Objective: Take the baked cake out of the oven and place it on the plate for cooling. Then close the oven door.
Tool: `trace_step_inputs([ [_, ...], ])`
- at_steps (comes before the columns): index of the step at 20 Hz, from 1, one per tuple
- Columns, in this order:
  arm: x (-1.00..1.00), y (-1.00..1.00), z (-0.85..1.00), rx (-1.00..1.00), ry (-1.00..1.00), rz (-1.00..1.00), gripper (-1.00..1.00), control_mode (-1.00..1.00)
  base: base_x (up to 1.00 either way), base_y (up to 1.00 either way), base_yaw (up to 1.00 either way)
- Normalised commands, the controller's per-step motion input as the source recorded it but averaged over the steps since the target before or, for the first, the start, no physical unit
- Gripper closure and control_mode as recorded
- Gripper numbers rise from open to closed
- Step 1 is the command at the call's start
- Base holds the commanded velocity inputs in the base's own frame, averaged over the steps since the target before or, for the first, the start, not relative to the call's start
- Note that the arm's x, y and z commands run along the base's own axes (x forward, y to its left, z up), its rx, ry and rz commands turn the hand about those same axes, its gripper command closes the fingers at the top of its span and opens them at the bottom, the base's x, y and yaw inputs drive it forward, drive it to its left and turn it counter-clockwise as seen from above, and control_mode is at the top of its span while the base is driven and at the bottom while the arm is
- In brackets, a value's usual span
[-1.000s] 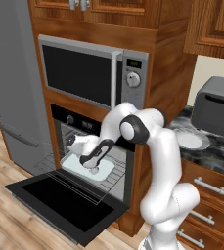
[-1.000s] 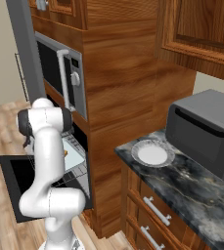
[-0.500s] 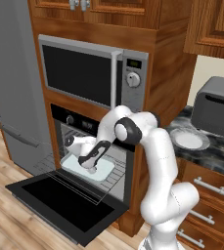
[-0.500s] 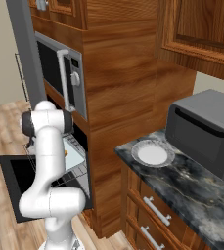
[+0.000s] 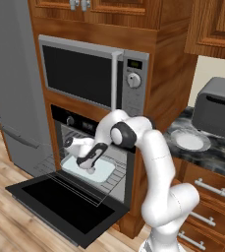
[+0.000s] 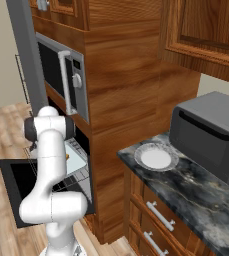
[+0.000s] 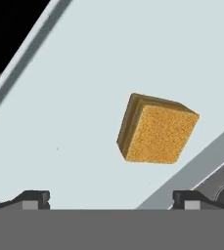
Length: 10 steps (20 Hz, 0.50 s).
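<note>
The baked cake (image 7: 157, 130), a small golden-tan block, sits on the pale baking tray (image 7: 84, 88) just ahead of my gripper (image 7: 111, 200), slightly right of centre between the fingertips (image 7: 33, 198). The jaws stand wide open with nothing in them. From the left base, the gripper (image 5: 90, 165) hovers low over the tray (image 5: 100, 173) on the wire rack inside the black oven (image 5: 74, 123). The oven door (image 5: 67, 206) hangs fully down. On the dark counter to the right lies the round white plate (image 5: 189, 140), also visible from the right base as the plate (image 6: 156, 159).
A silver microwave (image 5: 84, 74) sits above the oven. A grey toaster box (image 5: 217, 113) stands right behind the plate. The tall grey fridge (image 5: 11, 88) is at the left. The lowered door juts out over the wooden floor in front of the base.
The arm's elbow has shifted slightly left and the hand has settled a little lower over the tray. The jaws stay open.
</note>
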Motion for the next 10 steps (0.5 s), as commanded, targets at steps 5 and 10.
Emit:
trace_step_inputs([
  [5, 0.15, 0.04, -0.21, 0.00, 0.00, 0.00, -1.00, -1.00, 0.00, 0.00, 0.00],
  [10, 0.21, 0.02, -0.19, 0.00, 0.00, 0.00, -1.00, -1.00, 0.00, 0.00, 0.00],
])
